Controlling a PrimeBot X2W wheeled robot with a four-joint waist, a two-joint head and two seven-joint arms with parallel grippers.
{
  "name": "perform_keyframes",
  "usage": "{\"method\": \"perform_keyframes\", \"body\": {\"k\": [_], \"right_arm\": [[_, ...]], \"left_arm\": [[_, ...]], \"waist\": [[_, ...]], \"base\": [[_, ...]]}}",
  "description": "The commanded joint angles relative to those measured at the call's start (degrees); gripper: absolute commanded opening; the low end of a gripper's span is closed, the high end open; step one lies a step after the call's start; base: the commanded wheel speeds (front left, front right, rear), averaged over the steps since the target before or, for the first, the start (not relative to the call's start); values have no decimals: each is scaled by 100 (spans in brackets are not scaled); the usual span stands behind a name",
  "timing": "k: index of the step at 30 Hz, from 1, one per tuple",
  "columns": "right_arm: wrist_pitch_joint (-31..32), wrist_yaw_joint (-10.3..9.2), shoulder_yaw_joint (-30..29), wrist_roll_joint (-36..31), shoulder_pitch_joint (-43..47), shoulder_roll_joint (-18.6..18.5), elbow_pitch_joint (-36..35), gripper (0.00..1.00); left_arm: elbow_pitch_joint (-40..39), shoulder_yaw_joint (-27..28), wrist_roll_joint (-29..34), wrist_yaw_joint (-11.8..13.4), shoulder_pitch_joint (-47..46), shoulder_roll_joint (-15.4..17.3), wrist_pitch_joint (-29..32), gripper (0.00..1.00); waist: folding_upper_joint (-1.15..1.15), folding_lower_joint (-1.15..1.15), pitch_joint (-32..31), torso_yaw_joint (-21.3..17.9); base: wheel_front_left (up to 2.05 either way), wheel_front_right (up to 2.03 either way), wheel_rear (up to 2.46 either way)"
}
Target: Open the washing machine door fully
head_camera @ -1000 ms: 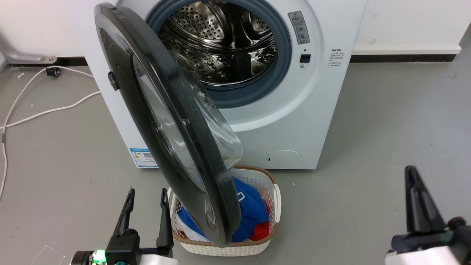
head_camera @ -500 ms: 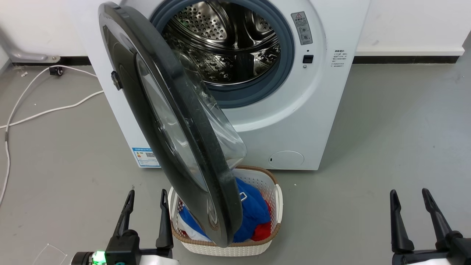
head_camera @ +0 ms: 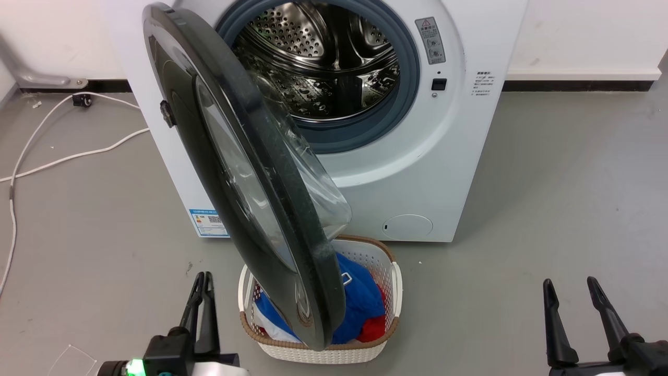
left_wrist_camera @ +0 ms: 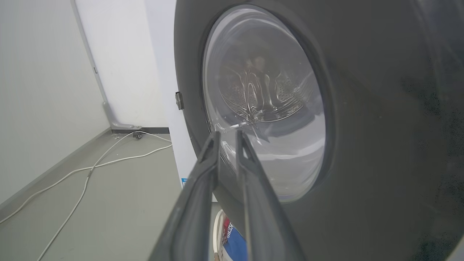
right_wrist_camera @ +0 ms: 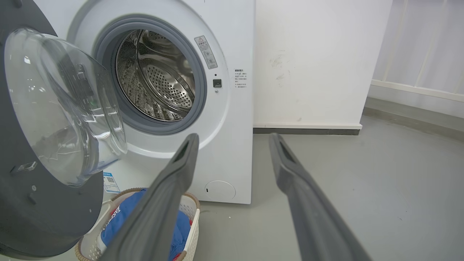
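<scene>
Standing ajar on its left-side hinge, the washing machine door (head_camera: 245, 172) juts out from the washing machine (head_camera: 417, 172) toward the robot, nearly edge-on in the head view. Its round frame is glossy black plastic, faintly dusty along the rim, and a clear glass bowl (head_camera: 313, 177) bulges from its inner face. The door's lower edge hangs over a white perforated plastic laundry basket (head_camera: 323, 355) with a brown woven-look rim. The basket sits on the smooth grey floor (head_camera: 548, 183) in front of the machine and holds crumpled blue cloth (head_camera: 360, 303) with some red beside it.

The white box-shaped machine shows a perforated steel drum (head_camera: 323, 62) ringed by a grey rubber gasket (head_camera: 407, 94), with a blue label sticker (head_camera: 209, 223) and a round cap (head_camera: 407, 227) low on its front.

The left gripper (head_camera: 203, 275) sits just left of the basket, its dark fingers drawn nearly together and holding nothing. In its wrist view it points at the door's outer face; whether it touches cannot be told. The right gripper (head_camera: 570, 282) is well apart, fingers spread wide and empty. A white cable (head_camera: 68, 156) trails across the floor at the left
</scene>
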Motion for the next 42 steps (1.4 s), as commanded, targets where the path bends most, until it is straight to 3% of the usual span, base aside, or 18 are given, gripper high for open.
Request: {"method": "perform_keyframes", "body": {"k": [1,10,18,28,42], "right_arm": [[-11,-1,9,0,5,22,13,100],[-12,-1,17,49,-34,21,71,100],[-12,-1,74,77,-56,21,98,100],[-12,-1,139,124,-90,21,146,100],[-12,-1,166,170,-49,22,203,100]], "left_arm": [[10,40,-30,20,48,-3,-16,0],[-596,383,126,49,-391,74,-16,0],[-1595,76,392,-40,-880,177,-15,0],[-2107,-1118,603,-255,-1374,146,-15,0],[-1798,-2760,525,-614,-1632,105,-15,0]], "waist": [[0,0,3,-1],[0,0,13,29],[0,0,28,5],[0,0,36,-17],[0,0,52,-69]], "base": [[0,0,0],[0,0,0],[0,0,0],[0,0,0],[0,0,0]]}}
